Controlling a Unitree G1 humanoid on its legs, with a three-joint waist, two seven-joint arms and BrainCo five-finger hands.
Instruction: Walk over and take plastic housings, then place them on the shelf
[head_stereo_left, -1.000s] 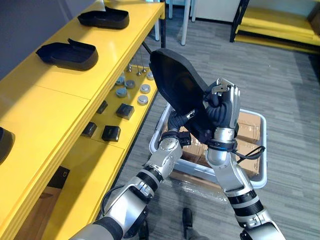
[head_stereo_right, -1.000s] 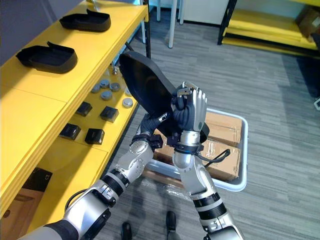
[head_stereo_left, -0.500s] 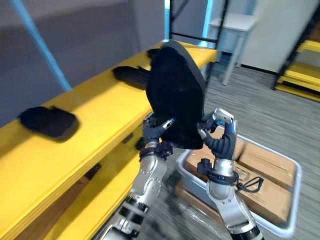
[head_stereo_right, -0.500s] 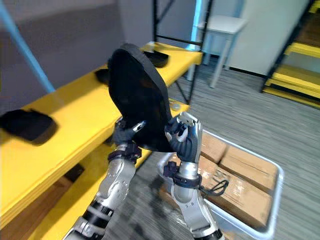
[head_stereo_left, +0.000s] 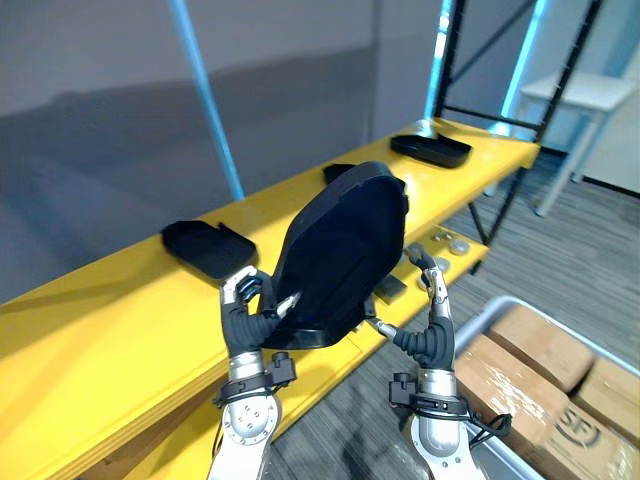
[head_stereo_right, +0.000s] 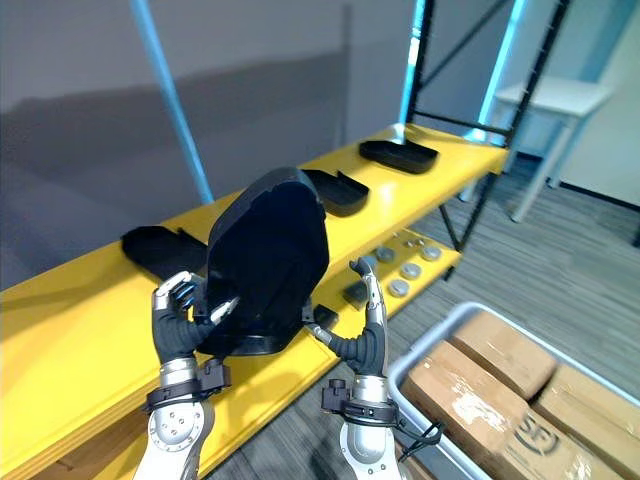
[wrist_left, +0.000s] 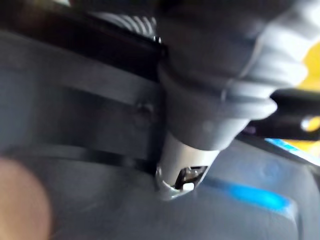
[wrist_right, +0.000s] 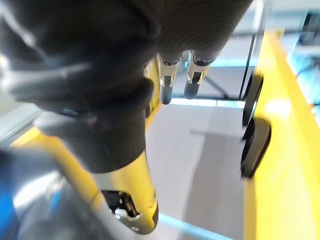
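Housing (head_stereo_left: 340, 250), black plastic, is upright over the near edge of the yellow shelf (head_stereo_left: 120, 320). Left hand (head_stereo_left: 243, 312) is curled round its left rim. Right hand (head_stereo_left: 430, 335) has fingers straight, thumb at its lower right edge. Other housings (head_stereo_left: 208, 247) lie flat on the shelf behind.
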